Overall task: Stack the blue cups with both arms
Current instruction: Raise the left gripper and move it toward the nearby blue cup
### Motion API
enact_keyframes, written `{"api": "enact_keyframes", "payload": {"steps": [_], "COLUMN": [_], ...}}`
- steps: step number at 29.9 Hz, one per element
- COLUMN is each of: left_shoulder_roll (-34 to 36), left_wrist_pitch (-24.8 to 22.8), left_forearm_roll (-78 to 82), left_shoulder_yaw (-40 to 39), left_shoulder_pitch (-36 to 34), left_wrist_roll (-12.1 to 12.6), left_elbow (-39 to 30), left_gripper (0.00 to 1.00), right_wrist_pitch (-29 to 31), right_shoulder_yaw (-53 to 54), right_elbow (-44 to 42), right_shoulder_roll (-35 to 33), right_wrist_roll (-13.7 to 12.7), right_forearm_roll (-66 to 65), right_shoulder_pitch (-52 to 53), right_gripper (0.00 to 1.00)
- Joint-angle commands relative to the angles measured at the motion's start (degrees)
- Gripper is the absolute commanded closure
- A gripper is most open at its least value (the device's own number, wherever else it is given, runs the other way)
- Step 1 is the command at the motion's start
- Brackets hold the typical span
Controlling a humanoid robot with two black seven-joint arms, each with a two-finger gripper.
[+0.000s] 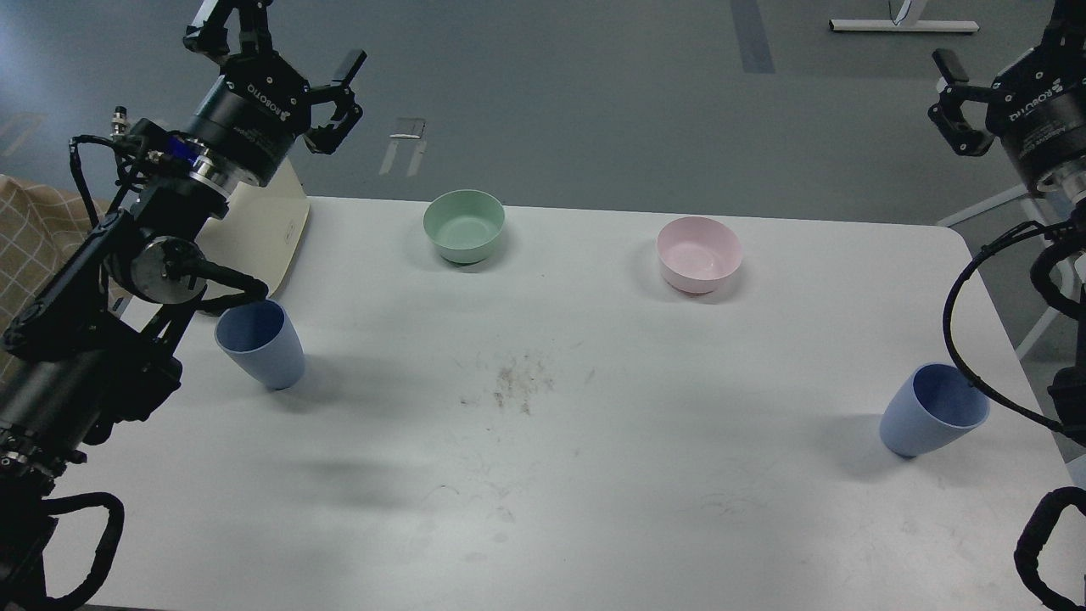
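Observation:
Two blue cups stand upright on the white table (594,475), far apart. The left blue cup (260,345) is near the table's left edge, just below my left arm's elbow joint. The right blue cup (933,411) stands near the right edge, beside a black cable of my right arm. My left gripper (280,47) is raised high above the table's far left corner, open and empty. My right gripper (1005,42) hangs high beyond the far right corner, also open and empty, with one finger partly cut off by the frame edge.
A mint-green bowl (464,225) and a pale pink bowl (699,253) sit at the back of the table. A cream-coloured flat object (267,229) lies at the far left corner, next to a checked cloth (34,229). Some dirt marks (513,382) dot the table's middle.

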Motion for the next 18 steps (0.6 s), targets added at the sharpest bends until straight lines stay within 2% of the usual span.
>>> {"api": "enact_keyframes", "payload": {"steps": [1,12,18], "left_shoulder_roll": [0.55,0.9,2.21], "left_wrist_pitch": [0.0,-0.43,-0.96], "left_forearm_roll": [0.08,0.08,-0.1], "left_shoulder_yaw": [-0.02,-0.02,-0.11], "left_shoulder_pitch": [-0.14,-0.05,0.65], "left_wrist_roll": [-0.54,-0.11,-1.42], "left_elbow": [0.0,-0.18,-3.16], "left_gripper": [0.02,0.02,0.02], "right_wrist_pitch": [0.01,0.01,0.01], "right_shoulder_yaw": [-0.09,-0.09,-0.09], "right_elbow": [0.34,0.34,0.34], "right_shoulder_roll": [0.02,-0.59,-0.5], "right_wrist_roll": [-0.03,-0.91,-0.91], "right_forearm_roll": [0.0,0.0,0.0], "right_shoulder_pitch": [-0.17,0.01,0.01], "right_gripper": [0.0,0.0,0.0]}}
